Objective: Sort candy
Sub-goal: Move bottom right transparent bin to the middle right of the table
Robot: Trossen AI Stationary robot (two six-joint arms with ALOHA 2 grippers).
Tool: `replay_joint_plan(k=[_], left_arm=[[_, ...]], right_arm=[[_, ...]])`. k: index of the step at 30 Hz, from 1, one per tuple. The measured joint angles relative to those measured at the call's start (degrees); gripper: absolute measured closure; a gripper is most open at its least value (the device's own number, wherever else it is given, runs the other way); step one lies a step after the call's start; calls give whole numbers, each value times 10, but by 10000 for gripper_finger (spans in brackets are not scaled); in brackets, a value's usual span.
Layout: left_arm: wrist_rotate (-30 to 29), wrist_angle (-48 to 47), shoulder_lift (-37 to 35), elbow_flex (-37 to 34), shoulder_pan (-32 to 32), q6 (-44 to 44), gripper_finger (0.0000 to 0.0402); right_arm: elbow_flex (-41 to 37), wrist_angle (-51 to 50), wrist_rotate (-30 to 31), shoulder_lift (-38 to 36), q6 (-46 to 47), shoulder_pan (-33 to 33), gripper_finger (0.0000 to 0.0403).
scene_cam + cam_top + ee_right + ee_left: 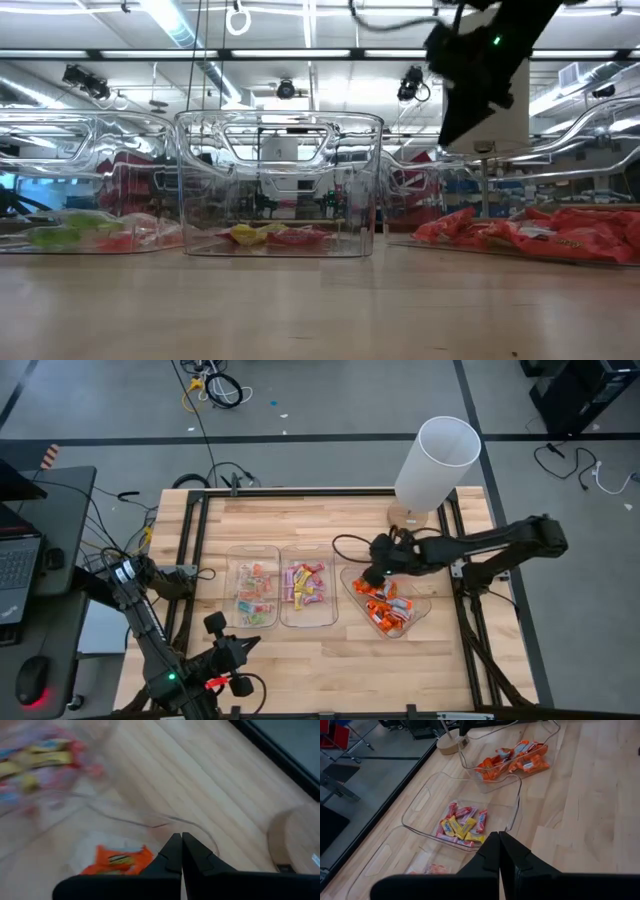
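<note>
Wooden counter (330, 660) inside a dark frame, a tall white cylinder (436, 460) on a round wooden base at the far edge. Three clear bins in a row across the middle: left bin (232, 555) with pale green-and-red candy (256, 595), middle bin (288, 616) with pink and yellow candy (305, 582), right bin (425, 603), set askew, with orange candy (385, 608). No loose sweets visible on the bare wood; each colour seemingly already in its own bin.

Right arm stretched from the right side toward the far rim of the askew bin, right pincer (377, 573) poised above that rim, fingers pressed together, nothing between them; in its wrist view one orange wrapper (117, 860) just beside the tips. Left arm parked at the near edge, left pincer (499, 851) also shut and empty, aimed across the middle bin.

If another pick is due: spread the fingers first, before descending. Come down plumb over a single wrapper, clear of the bin wall. Pinch across the short width, not the crinkled ends. Lift straight up, high enough to clear every rim before travelling sideways. Release low inside the matching bin to stop a bounce-out.
</note>
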Motion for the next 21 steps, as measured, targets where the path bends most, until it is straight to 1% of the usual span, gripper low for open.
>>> replay_joint_plan(k=[2, 5, 8, 10, 12, 15, 21], left_arm=[[0, 3, 0, -1, 0, 0, 402], [0, 11, 0, -9, 0, 0, 402], [0, 20, 0, -21, -1, 0, 402], [2, 28, 0, -28, -1, -1, 402], [2, 33, 0, -35, -1, -1, 402], [2, 44, 0, -35, -1, -1, 402], [2, 43, 0, -35, -1, -1, 402]], right_arm=[[0, 0, -31, -29, -41, 17, 403], [0, 2, -129, -64, -101, 57, 403], [0, 4, -219, -87, -133, 112, 403], [0, 12, -252, -94, -135, 152, 403], [0, 16, -271, -95, -133, 193, 403], [0, 13, -275, -94, -105, 250, 403], [0, -3, -248, -85, -4, 341, 403]])
